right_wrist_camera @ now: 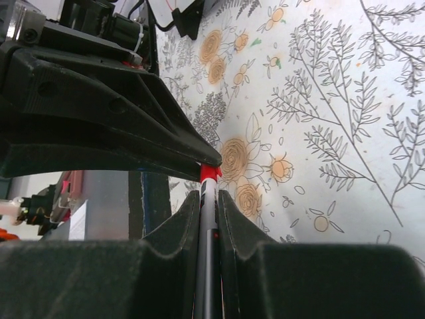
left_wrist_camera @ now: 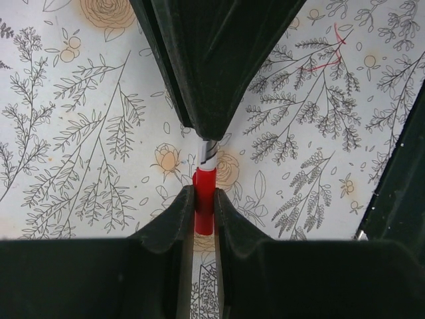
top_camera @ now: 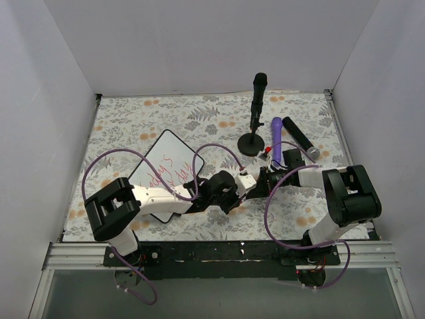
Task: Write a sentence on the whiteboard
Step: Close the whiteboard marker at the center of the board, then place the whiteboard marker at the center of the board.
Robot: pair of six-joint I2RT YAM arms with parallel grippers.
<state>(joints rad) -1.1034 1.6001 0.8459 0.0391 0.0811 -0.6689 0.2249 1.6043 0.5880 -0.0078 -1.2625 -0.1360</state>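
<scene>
Standing by the rig, I saw the whiteboard lying flat and turned at an angle on the floral cloth that covered the surface, its near edge hidden under the left arm. The sentence ran across it in slanted red cursive lines, too small for me to read. Just to the right of the whiteboard the two claws met tip to tip over the cloth. The left claw was clamped on the red end of a marker, and the right claw was pressed together on the same marker's grey barrel. A stray red stroke marked the cloth near them. Beyond the whiteboard's far right corner stood a black microphone stand, and further right of it lay a purple cylinder and a black handheld microphone side by side.
</scene>
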